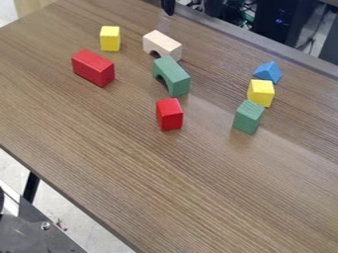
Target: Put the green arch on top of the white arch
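- Green wooden arch block [175, 77], just beside the whitish wooden arch block [165, 43] on the brown wood-grain table [198, 183].
- Black end effector [167, 6] beyond; released, not clenched.

Above the green arch [176, 79], only a small part of the gripper [168, 7] is shown; the rest is cut off by the top edge. The lower right corner of the white arch [161, 44] is hidden by the green arch, and whether the two touch cannot be told. Right of the green arch, the lower left of a yellow block [261, 92] is covered by a green block [248, 118]. Far up and right of the green arch, dark equipment [280, 24] is cut off, its details blurred. Far below and left of it, a metal plate [36, 237] is cropped by the left and bottom edges.
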Controlling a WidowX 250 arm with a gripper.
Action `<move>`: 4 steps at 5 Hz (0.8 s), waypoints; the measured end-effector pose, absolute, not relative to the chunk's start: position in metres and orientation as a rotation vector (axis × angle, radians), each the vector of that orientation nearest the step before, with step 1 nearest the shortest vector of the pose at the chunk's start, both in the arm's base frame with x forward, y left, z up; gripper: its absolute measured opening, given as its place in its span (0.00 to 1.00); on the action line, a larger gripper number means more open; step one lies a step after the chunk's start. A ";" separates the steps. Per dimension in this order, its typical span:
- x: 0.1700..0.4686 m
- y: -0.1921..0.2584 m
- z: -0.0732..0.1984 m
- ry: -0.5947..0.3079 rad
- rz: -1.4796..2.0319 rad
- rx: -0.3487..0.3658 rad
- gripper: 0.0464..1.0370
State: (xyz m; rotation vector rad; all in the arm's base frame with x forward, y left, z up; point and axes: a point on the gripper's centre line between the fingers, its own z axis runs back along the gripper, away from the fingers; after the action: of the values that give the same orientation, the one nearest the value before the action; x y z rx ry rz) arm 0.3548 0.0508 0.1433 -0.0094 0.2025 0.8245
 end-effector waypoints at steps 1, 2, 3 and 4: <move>0.353 0.050 0.128 0.248 0.823 0.002 0.96; 0.351 0.049 0.105 0.247 0.857 -0.005 0.96; 0.348 0.048 0.083 0.228 0.901 -0.006 0.96; 0.345 0.049 0.074 0.191 0.954 -0.019 0.96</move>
State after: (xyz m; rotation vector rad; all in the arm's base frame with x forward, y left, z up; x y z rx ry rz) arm 0.3447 0.0488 0.0741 -0.0189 0.1905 0.9542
